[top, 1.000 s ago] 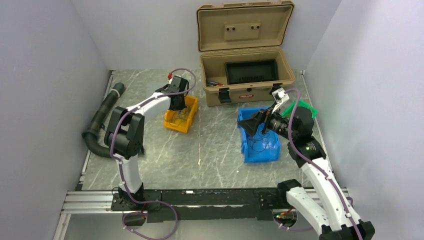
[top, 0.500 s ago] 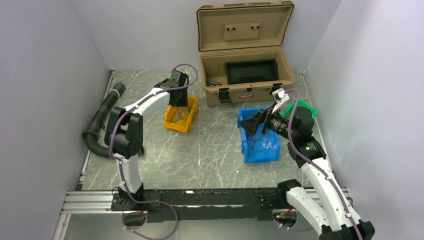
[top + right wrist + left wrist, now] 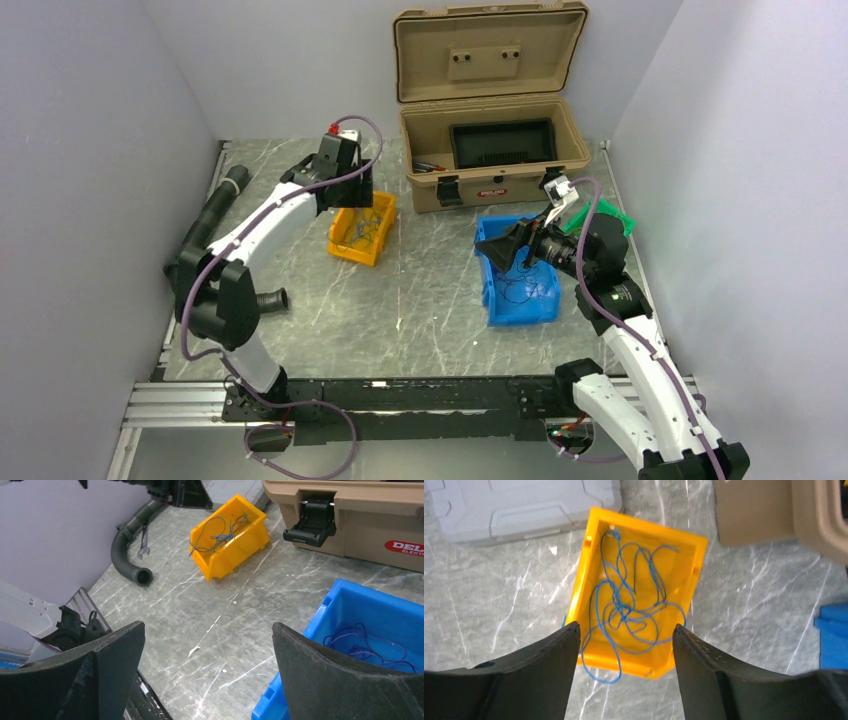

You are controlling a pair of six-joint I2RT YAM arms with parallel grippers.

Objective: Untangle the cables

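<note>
A tangle of thin blue cables lies in the yellow bin, with one loop hanging over its near rim. My left gripper hovers above that bin, open, with nothing between its fingers. More thin dark and purple cables rest in the blue bin. My right gripper is open and empty over the blue bin's left rim, pointing toward the table's middle. From above, the left gripper and right gripper are far apart.
An open tan toolbox stands at the back. A black corrugated hose curls along the left wall, a wrench beside it. A green bin sits behind the right wrist. A pale grey plastic moulding lies beyond the yellow bin.
My left gripper has opened and lifted away from the yellow bin, its elbow swinging out to the left. The right arm has not moved.
</note>
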